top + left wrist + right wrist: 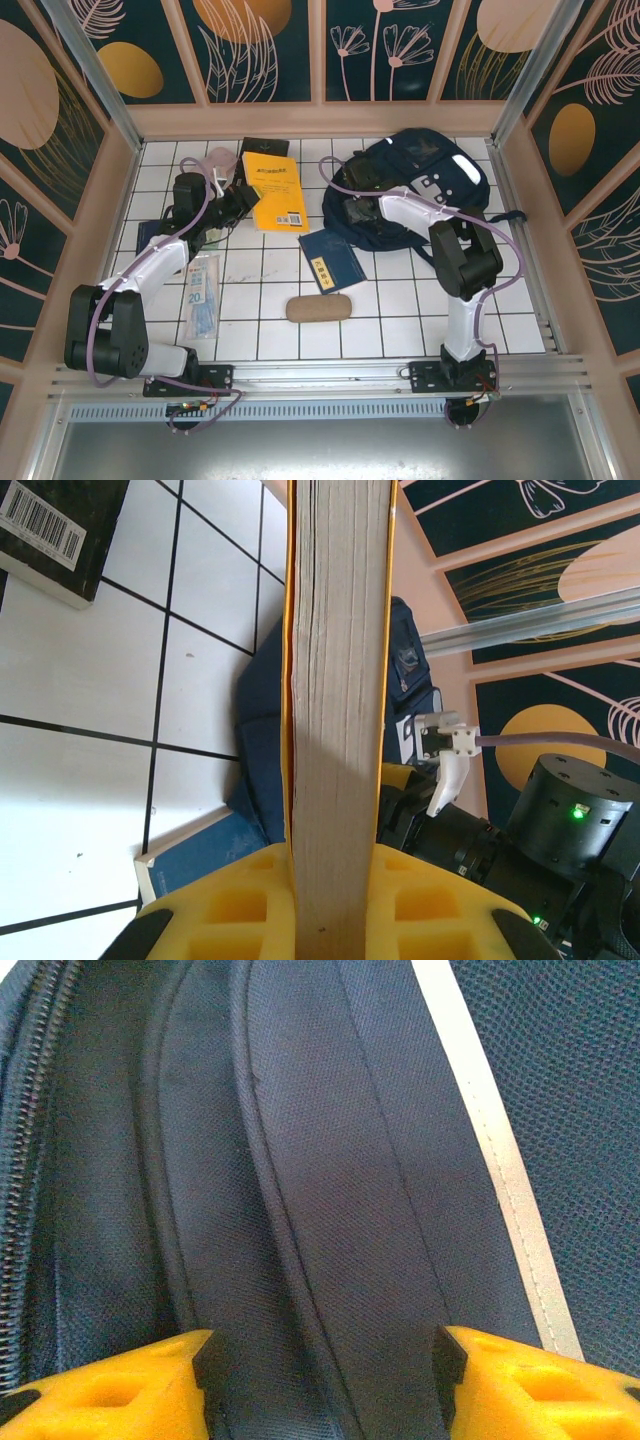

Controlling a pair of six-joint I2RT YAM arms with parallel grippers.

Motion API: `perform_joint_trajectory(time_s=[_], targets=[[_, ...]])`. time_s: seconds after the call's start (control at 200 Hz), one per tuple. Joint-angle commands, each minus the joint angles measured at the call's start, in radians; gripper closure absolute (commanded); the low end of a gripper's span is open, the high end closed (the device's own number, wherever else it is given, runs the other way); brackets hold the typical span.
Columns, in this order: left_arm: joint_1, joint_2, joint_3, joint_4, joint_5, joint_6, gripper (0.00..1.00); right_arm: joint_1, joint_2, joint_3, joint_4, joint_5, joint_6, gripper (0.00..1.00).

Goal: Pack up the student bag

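Note:
The student bag (pixel 425 185), a navy-blue backpack with white stripes and grey patches, lies at the back right of the tiled table. My right gripper (pixel 347 211) is at the bag's left edge. In the right wrist view this gripper (pixel 325 1360) is open, its yellow fingers (pixel 130 1390) wide apart over a ridge of the bag's fabric (pixel 330 1160), beside a white stripe (pixel 500 1160). My left gripper (pixel 235 205) is shut on a thin yellow book (pixel 273 190). In the left wrist view that gripper (pixel 335 890) pinches the book's page edge (pixel 335 680).
A small navy booklet (pixel 332 262) lies in front of the bag, with a brown pencil case (pixel 318 307) nearer me. A black book (pixel 265 147) sits behind the yellow one. A clear packet (pixel 203 295) lies near the left arm. Wooden walls enclose the table.

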Motion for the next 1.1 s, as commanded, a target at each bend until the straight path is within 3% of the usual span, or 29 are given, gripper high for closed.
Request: perform_joint_trajectory(time_s=[0.0,0.115,0.2,0.285,0.36,0.53,0.76,1.096], targets=[[0.001,-0.001,0.01,0.09,0.037,0.008,1.0,-0.019,0.066,0.021,-0.093,0.062,0.031,0.4],[0.001,-0.004,0.008,0.088,0.038,0.011,1.0,-0.034,0.083,0.001,-0.071,0.124,0.025,0.41],[0.001,-0.004,0.006,0.087,0.038,0.012,1.0,-0.052,0.095,-0.009,-0.057,0.13,0.031,0.48],[0.001,-0.003,0.005,0.089,0.04,0.013,1.0,-0.067,0.103,-0.011,-0.048,0.087,0.037,0.72],[0.001,-0.004,0.005,0.09,0.043,0.015,1.0,-0.066,0.102,0.0,-0.05,0.079,0.037,1.0],[0.001,0.006,-0.008,0.127,0.047,-0.011,1.0,-0.059,0.012,0.035,-0.046,0.052,0.046,1.0],[-0.015,0.088,-0.033,0.312,0.057,-0.15,1.0,-0.066,-0.1,0.193,-0.118,0.011,0.069,1.0],[-0.128,0.248,0.073,0.441,0.023,-0.244,1.0,-0.095,-0.135,0.415,-0.232,-0.131,0.137,1.0]])
